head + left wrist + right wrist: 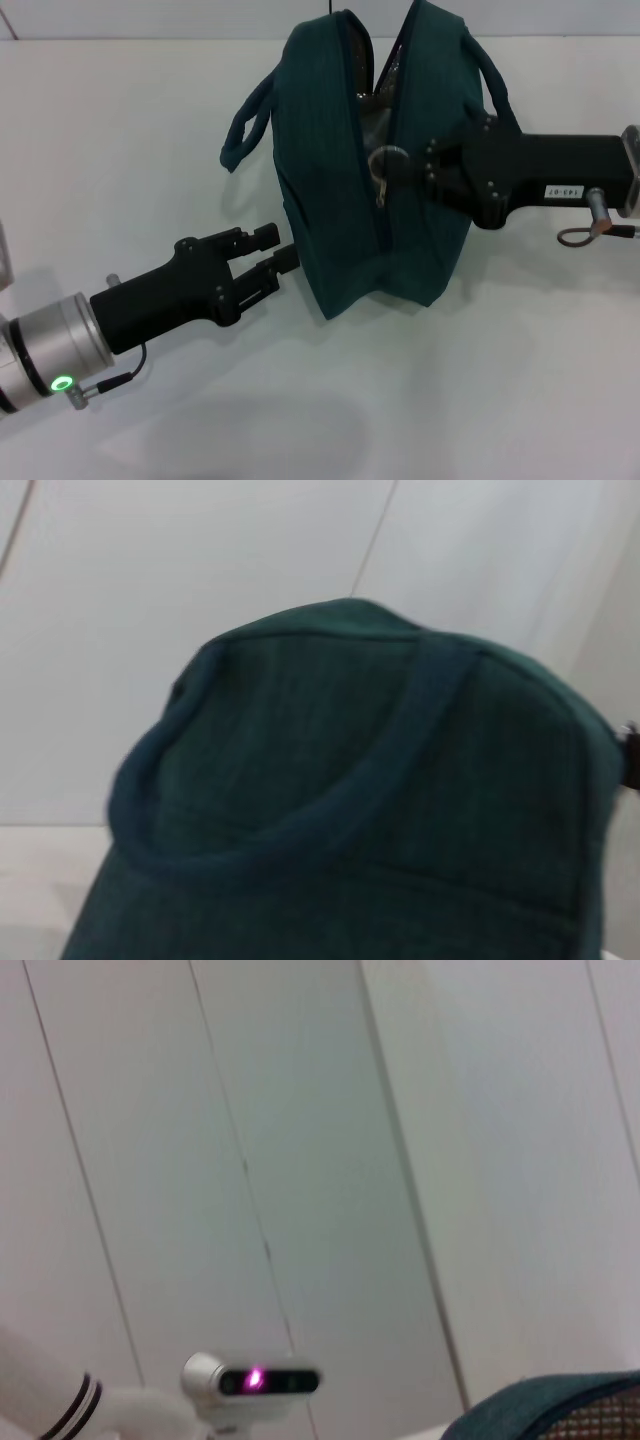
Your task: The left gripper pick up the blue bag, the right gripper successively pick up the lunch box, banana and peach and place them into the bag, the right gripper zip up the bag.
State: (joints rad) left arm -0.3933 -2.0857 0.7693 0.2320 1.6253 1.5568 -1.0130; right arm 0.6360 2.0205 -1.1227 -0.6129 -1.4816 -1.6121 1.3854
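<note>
White table [120, 120] holds blue bag [340, 180], top gaping; right claw [415, 168] grips its zip pull [385, 160]; left claw [280, 250] open.

We see a plain white table [120, 130] filling the head view from edge to edge, smooth and unmarked. One thing stands directly on it: the blue bag [375, 210], a dark teal fabric tote, upright near the far middle of the surface. Its base rests on the tabletop, its zip runs down the side facing us, closed in the lower part and gaping at the top, and its two rounded handles hang out to either side.
</note>
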